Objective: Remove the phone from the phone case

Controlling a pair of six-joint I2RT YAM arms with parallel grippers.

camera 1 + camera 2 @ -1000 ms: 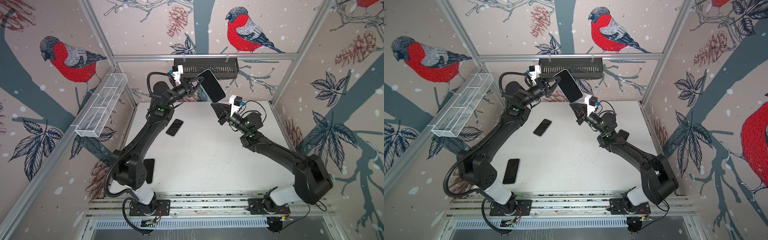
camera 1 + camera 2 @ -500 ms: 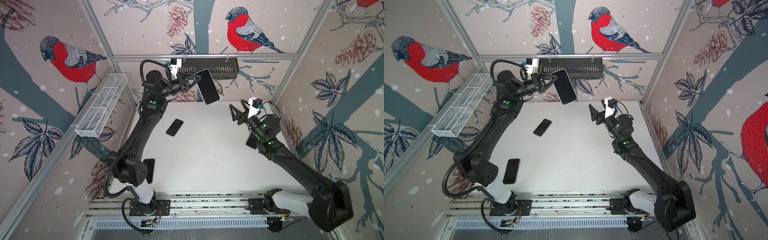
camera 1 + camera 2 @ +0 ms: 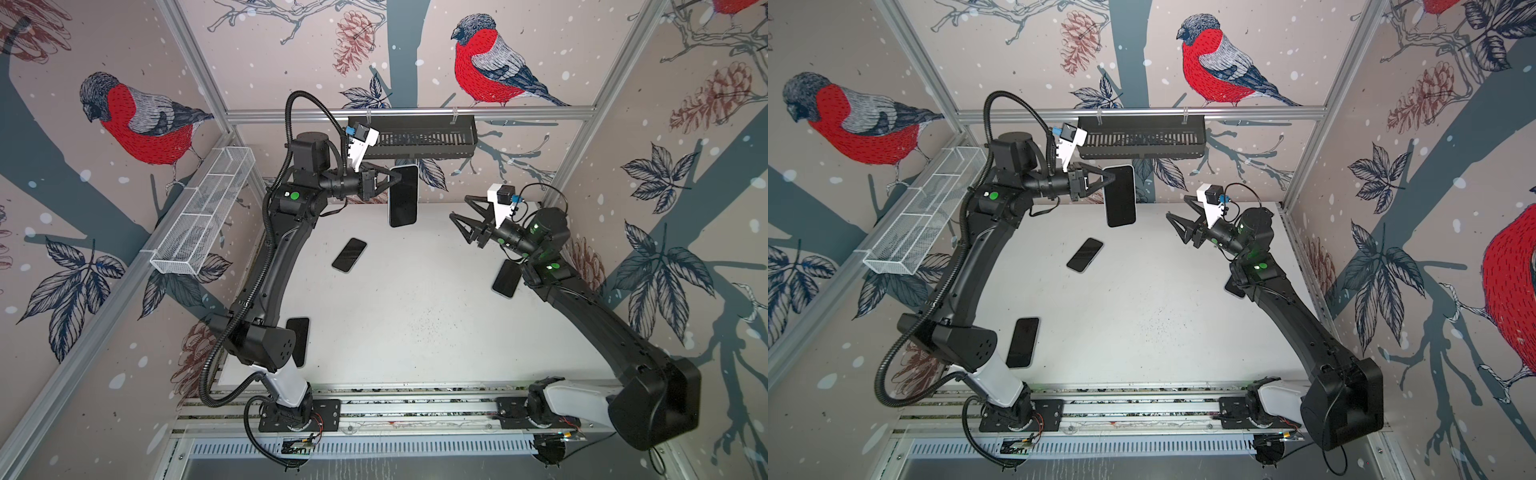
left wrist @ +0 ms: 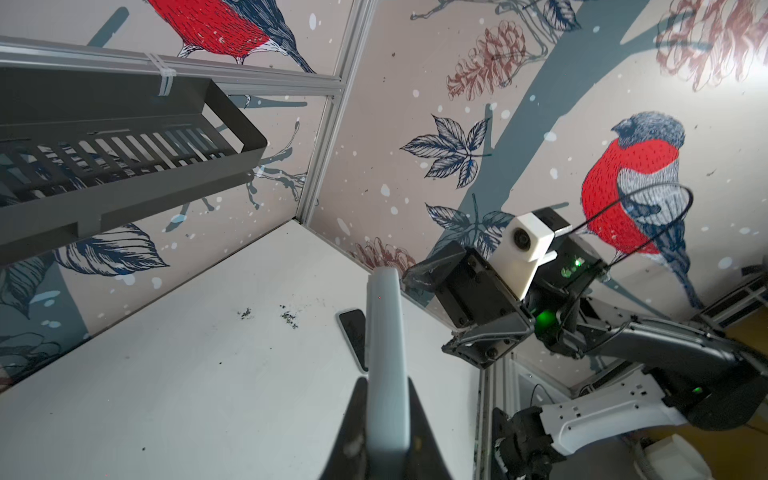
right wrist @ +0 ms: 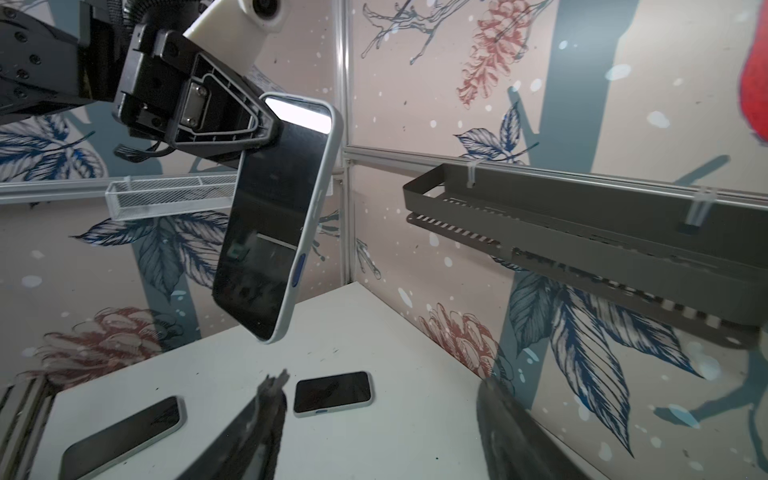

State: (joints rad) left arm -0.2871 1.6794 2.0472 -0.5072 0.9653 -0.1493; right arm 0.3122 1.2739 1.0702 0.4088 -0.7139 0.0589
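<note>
While the left gripper (image 3: 392, 179) pinches the upper end of the cased phone (image 3: 403, 201), hanging upright above the table (image 3: 415, 311) at upper centre, the right gripper (image 3: 460, 207) stands right of it, jaws wide and empty.

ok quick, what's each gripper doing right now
Left gripper: shut on the cased phone, held in the air.
Right gripper: open, holding nothing.

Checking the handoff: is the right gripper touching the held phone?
Apart. In a top view, bare table shows between the open right gripper and the phone.
</note>
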